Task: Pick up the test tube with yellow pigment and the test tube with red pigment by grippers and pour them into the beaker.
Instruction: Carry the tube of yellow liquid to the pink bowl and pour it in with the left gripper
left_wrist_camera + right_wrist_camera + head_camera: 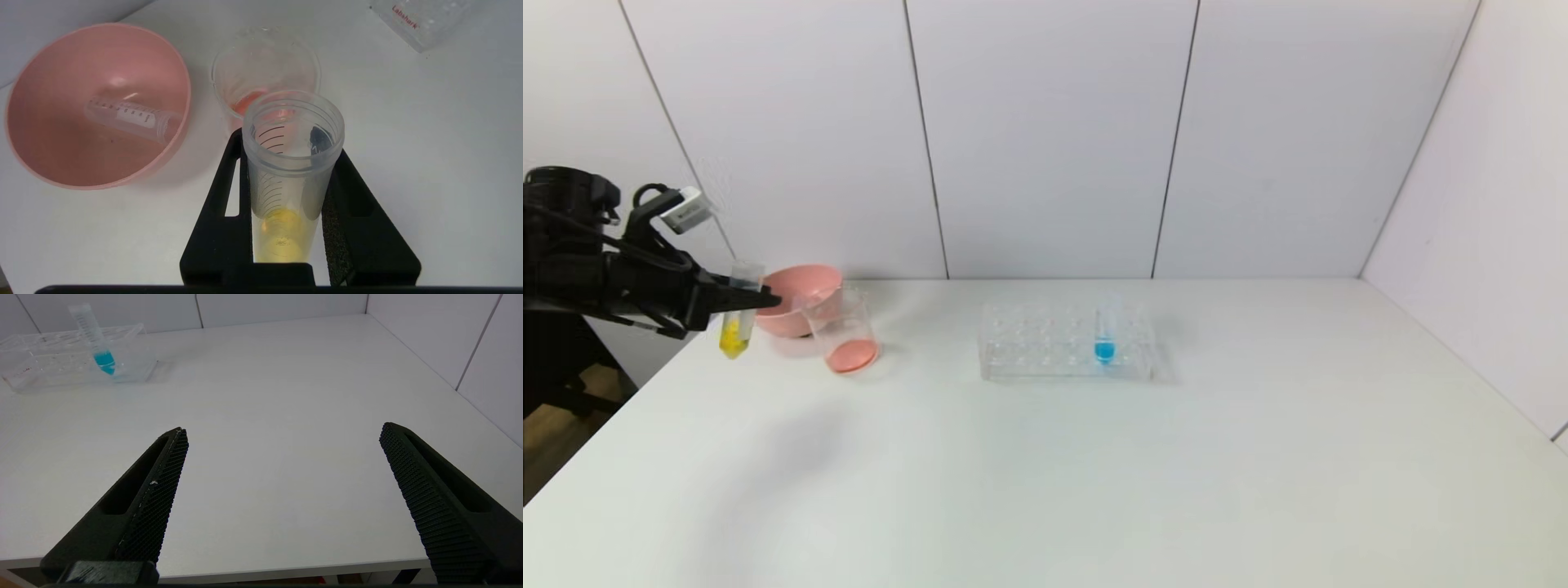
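Observation:
My left gripper (742,300) is shut on the test tube with yellow pigment (736,320), holding it upright above the table's far left, just left of the beaker (845,331). In the left wrist view the tube (291,171) stands between the black fingers (224,192), yellow liquid at its base. The beaker (265,69) holds red-orange liquid at its bottom. An emptied clear tube (130,118) lies in the pink bowl (49,134); no red liquid shows in it. My right gripper (284,435) is open and empty over the table's near edge, out of the head view.
The pink bowl (788,287) stands behind the beaker. A clear tube rack (1013,359) sits mid-table with a blue-liquid tube (1105,331) in it; they also show in the right wrist view, the rack (45,367) and the blue tube (96,339). Walls close the back and right.

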You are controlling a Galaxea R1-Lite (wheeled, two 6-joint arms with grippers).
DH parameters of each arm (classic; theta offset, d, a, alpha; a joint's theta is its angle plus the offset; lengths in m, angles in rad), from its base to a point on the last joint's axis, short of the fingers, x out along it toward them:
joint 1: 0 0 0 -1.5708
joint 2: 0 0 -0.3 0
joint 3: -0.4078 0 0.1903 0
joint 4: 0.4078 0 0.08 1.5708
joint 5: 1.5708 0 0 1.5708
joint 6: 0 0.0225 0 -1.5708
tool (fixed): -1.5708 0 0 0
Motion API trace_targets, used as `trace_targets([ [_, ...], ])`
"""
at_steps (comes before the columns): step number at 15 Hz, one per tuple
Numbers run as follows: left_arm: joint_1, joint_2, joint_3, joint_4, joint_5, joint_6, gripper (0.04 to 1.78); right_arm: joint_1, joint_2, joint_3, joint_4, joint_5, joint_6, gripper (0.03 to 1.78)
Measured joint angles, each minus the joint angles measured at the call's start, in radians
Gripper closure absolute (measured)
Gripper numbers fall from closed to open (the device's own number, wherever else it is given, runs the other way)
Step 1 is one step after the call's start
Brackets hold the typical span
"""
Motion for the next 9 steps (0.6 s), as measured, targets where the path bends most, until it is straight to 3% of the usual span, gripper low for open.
trace_targets([
  [9, -0.065, 0.142, -0.436, 0.449, 0.182, 0.155, 1.33, 0.0, 0.0, 0.0, 0.0, 0.0, 0.0, 0.1],
])
